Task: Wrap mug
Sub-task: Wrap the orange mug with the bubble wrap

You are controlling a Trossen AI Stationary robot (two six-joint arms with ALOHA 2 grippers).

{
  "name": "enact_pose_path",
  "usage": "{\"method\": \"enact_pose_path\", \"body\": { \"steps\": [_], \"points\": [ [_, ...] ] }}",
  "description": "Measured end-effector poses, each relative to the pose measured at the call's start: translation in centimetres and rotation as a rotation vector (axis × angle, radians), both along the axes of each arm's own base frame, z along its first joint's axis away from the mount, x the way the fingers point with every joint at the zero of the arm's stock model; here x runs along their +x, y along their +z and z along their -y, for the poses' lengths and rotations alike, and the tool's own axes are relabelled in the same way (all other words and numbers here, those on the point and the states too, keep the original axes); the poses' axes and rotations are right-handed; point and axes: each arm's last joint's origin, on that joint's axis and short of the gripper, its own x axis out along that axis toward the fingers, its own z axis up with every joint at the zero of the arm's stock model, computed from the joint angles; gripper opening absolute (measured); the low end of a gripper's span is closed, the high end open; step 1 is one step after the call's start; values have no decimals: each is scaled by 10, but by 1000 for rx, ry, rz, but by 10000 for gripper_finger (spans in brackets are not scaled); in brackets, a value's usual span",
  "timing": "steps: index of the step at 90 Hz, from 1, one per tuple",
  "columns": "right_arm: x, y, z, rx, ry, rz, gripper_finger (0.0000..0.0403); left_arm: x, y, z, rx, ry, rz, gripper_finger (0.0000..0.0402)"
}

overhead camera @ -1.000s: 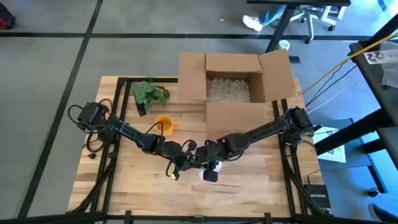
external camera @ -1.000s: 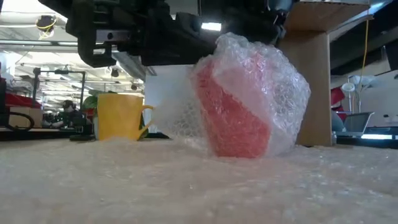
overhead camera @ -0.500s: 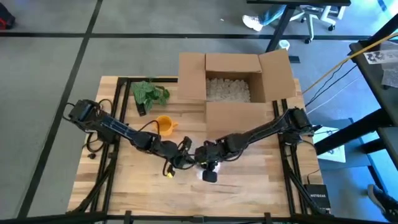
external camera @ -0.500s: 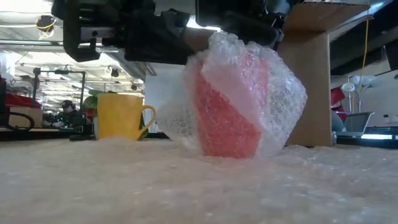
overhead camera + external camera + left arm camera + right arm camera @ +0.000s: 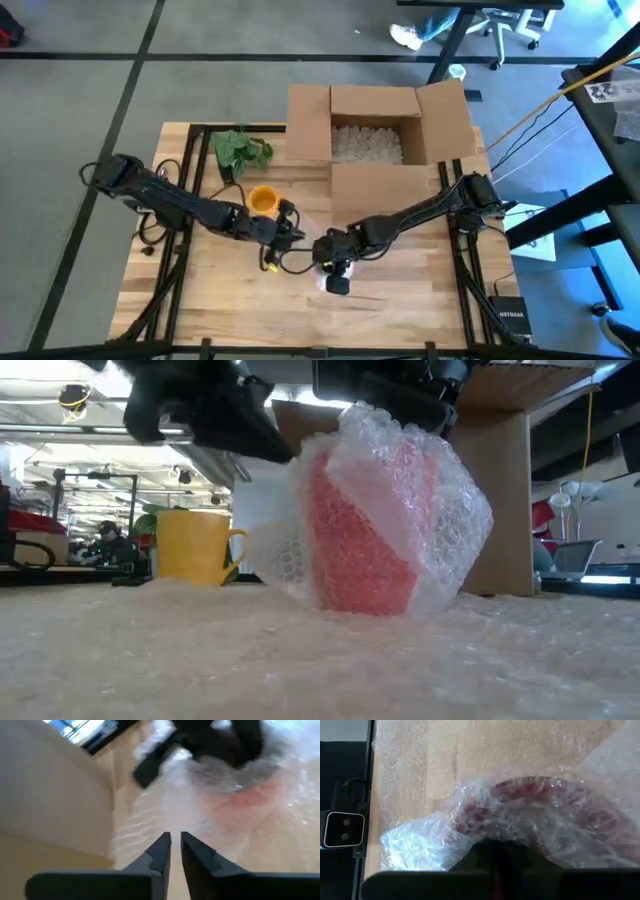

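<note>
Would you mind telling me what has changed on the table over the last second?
The left end effector has drawn back from the wrapped red mug toward the yellow mug, its fingers nearly shut and empty. The bubble wrap has shifted slightly over the mug. The right end effector stays at the wrapped mug; the yellow mug and cardboard box are unmoved.

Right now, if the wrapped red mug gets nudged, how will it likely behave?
The bubble wrap hangs loose around the red mug, so it would probably unfold or slide. The mug stands upright on the sheet and seems unlikely to tip.
</note>
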Motion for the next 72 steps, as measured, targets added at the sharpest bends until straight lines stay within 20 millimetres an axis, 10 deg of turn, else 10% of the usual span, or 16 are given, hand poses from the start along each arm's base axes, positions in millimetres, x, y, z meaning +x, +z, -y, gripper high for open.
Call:
{"method": "enact_pose_path", "body": {
  "steps": [41, 72],
  "points": [
    [0, 0, 0, -4, 0, 7, 1, -7, -20, -57, -335, 177, -137, 186],
    [1, 1, 0, -3, 0, 11, 1, -12, -38, -71, -527, 124, -135, 220]
  ]
}}
